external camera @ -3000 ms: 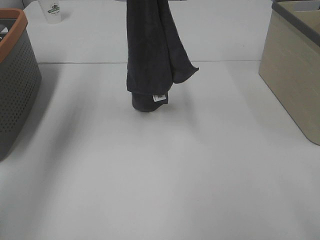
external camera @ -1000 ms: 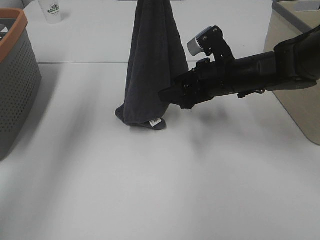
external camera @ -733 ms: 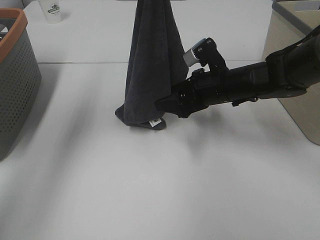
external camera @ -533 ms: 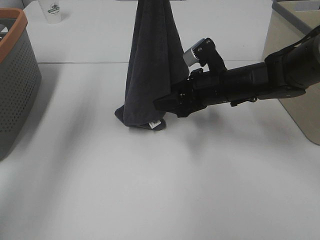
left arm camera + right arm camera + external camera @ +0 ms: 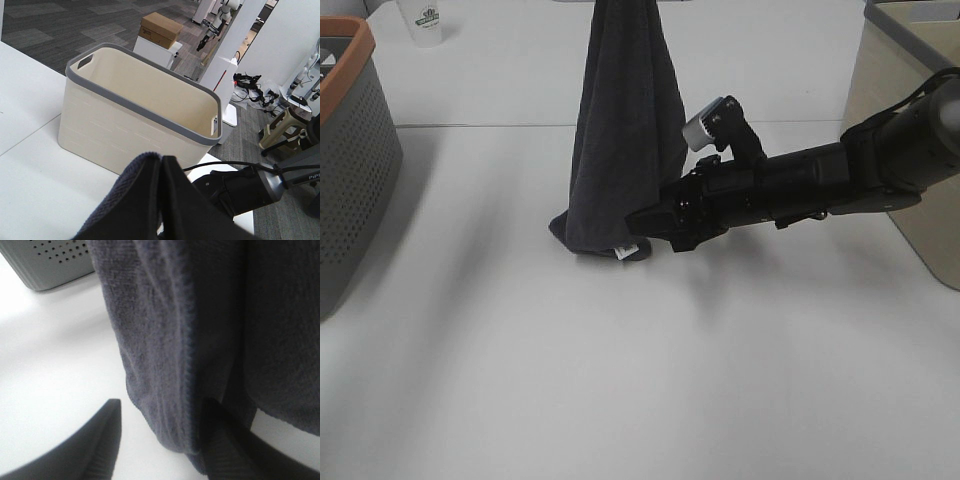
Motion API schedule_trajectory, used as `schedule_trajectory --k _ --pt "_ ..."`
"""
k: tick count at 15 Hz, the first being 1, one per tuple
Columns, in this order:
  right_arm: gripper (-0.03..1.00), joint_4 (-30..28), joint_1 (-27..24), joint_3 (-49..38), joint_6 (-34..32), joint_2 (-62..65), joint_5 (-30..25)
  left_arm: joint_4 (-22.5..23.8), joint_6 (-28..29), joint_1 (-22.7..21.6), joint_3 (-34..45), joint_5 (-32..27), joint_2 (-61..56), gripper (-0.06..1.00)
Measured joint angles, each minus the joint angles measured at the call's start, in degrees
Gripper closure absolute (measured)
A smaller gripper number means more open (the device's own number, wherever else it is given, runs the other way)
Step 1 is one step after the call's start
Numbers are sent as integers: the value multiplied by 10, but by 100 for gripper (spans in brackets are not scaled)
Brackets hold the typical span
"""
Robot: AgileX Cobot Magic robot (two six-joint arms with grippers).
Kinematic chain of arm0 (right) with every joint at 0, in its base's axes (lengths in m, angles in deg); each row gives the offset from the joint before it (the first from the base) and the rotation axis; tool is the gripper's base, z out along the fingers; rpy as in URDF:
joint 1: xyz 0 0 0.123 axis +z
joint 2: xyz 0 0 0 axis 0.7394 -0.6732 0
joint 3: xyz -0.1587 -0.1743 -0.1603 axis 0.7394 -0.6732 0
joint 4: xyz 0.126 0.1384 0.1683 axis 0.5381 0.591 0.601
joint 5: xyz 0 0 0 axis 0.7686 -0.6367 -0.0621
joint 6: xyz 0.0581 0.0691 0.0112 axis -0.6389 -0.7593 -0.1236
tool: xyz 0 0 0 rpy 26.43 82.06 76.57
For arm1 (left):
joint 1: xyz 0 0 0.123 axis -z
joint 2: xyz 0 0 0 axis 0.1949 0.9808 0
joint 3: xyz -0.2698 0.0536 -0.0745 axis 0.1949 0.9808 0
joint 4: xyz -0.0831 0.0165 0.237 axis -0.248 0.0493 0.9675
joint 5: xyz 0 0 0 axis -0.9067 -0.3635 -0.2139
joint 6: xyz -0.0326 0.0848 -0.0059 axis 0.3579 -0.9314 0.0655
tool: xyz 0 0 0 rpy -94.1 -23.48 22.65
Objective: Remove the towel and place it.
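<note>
Towel (image 5: 625, 130) is hanging limp in the upper middle of the high view, its bottom bunching on the counter (image 5: 620, 380). Left jaws are pinching its top; right jaws are gaping around a lower hem. Soft and light, it is probably needing a pinch there.

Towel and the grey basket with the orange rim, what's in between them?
Only bare white table lies between the towel and the basket, seen in the exterior high view.
</note>
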Motion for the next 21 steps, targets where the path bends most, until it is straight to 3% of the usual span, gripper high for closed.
schedule_trajectory --k 2,4,7,8,10,12,15,16,17,21 --pt "65 0 0 0 0 0 -2 0 0 0 0 0 0 94" --pt "92 0 0 0 -11 0 -2 0 1 0 0 -6 0 94" --pt "95 -7 0 0 -85 9 5 0 17 0 0 -25 0 94" --pt "95 -36 0 0 -125 27 24 0 27 0 0 -28 0 94" --pt "95 -158 0 -1 -240 91 69 0 48 0 0 -37 0 94" --pt "95 -351 0 6 -399 171 115 1 79 0 -11 -67 -3 94" --pt "95 -608 0 75 -608 243 90 0 136 0 -22 -122 -24 94" --pt "95 -653 0 94 -643 249 77 0 140 -1 -22 -128 -27 94" --pt "95 -773 0 150 -716 258 32 0 156 -5 -22 -142 -37 94" --pt "95 -938 0 276 -756 258 -64 -1 204 -41 -18 -151 -45 94"
